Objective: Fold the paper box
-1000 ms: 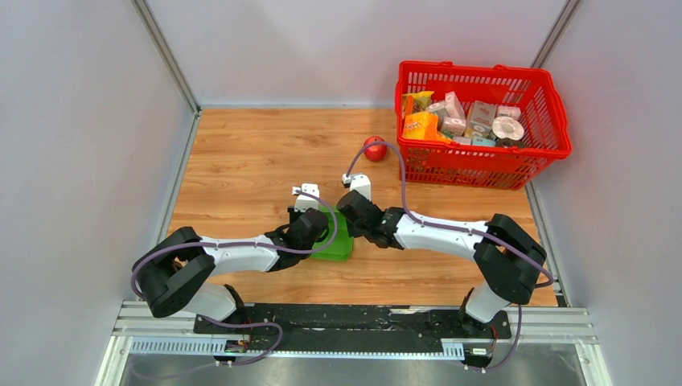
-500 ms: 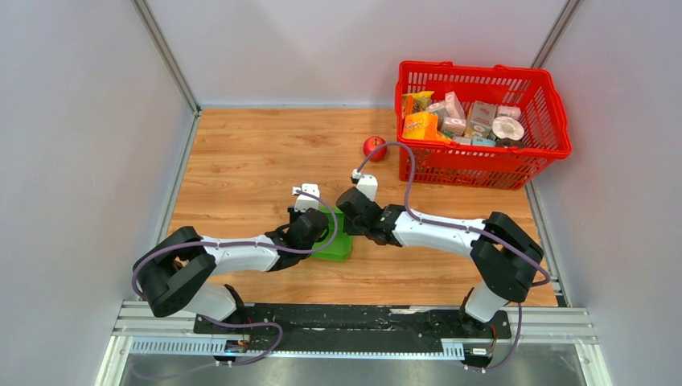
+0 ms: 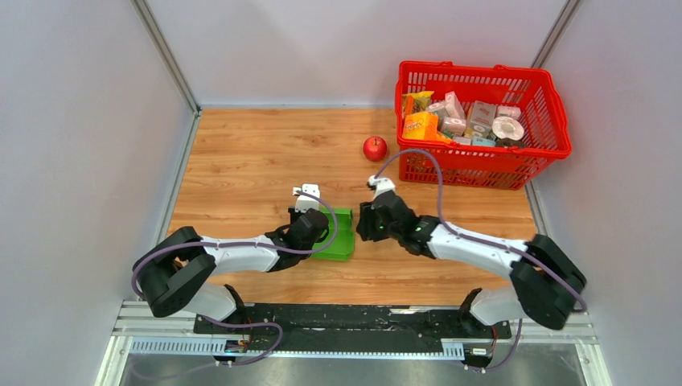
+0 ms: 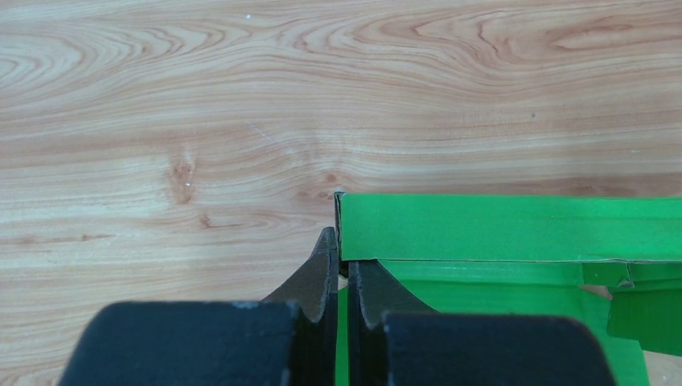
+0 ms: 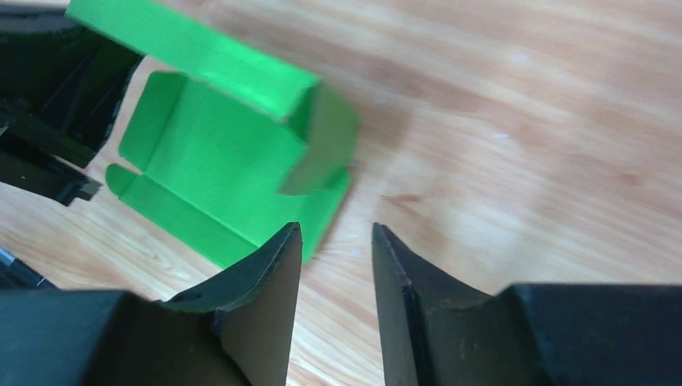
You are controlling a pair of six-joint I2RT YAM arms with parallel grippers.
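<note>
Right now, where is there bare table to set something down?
The far-left wood, between the left wall and the apple, is bare, as is the strip between the basket and the right arm. Crowded: the middle, where the left arm holds the green box.

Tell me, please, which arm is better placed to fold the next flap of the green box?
The right, probably. The left gripper is shut on a wall of the paper box, anchoring it, while the right gripper is open, empty and close beside its other side.
</note>
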